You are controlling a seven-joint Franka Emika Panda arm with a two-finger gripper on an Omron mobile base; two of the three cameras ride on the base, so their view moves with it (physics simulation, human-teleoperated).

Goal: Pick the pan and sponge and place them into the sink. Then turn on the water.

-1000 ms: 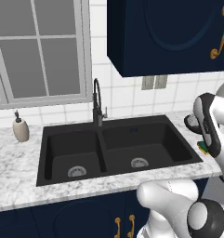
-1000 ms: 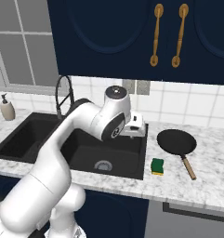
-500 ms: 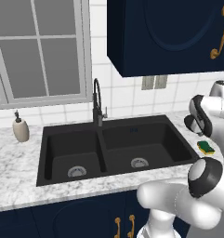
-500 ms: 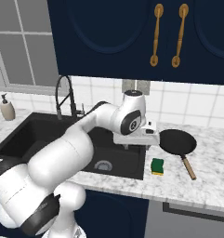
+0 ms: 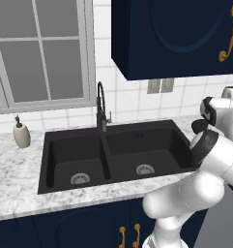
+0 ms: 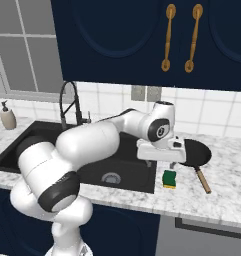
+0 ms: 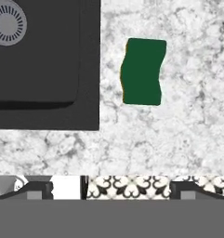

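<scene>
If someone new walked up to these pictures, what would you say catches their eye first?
Probably the big white arm reaching across the black double sink toward the counter on its right. Just beyond it, a green-topped sponge lies on the marble beside the sink's edge, with the black pan right behind it, wooden handle pointing toward the counter's front. In the hand view the sponge lies below the open tool, not yet touched.

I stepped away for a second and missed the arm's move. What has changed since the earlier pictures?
The arm swung rightward from over the sink, so the open gripper now hangs above the counter beside the sponge, holding nothing. The sponge, the pan and the faucet stayed as they were; no water runs.
</scene>
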